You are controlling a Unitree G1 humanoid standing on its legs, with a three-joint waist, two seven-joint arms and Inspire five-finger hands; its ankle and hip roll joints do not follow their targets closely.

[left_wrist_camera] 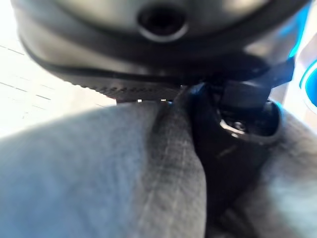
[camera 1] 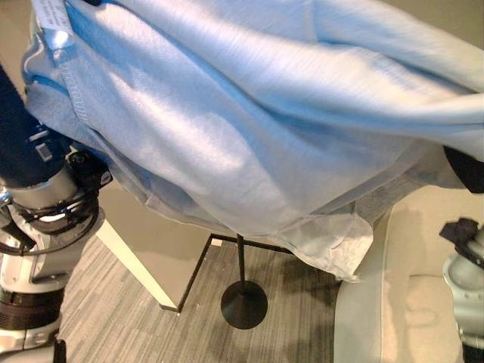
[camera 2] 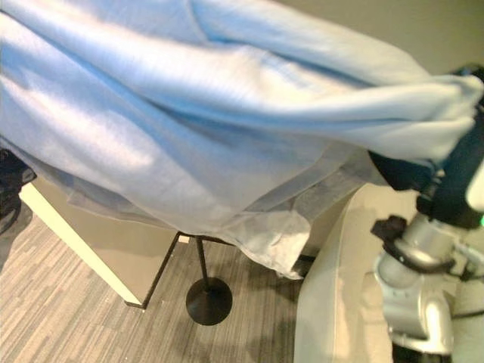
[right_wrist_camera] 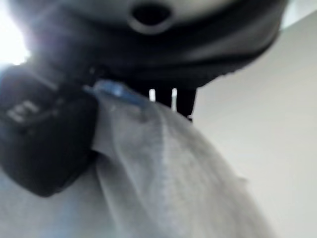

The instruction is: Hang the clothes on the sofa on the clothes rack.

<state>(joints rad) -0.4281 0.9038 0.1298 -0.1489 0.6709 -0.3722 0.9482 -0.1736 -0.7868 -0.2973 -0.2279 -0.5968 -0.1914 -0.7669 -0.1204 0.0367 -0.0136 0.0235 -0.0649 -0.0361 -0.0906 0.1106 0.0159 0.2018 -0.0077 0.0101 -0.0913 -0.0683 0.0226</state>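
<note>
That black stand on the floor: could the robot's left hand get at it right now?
Probably not. The left robot hand is shut on the blue shirt, held up high, and the shirt hangs between it and the stand below.

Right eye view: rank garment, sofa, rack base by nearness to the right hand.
1. Light-blue garment: gripped in the right hand, upper right.
2. Sofa: directly below that hand.
3. Rack base: round black foot on the floor, lower centre, farthest.

Head views bright, evenly lit; garment (camera 1: 249, 113) shows glare patches. Wrist views heavily blurred (close focus), bright background washed out.
</note>
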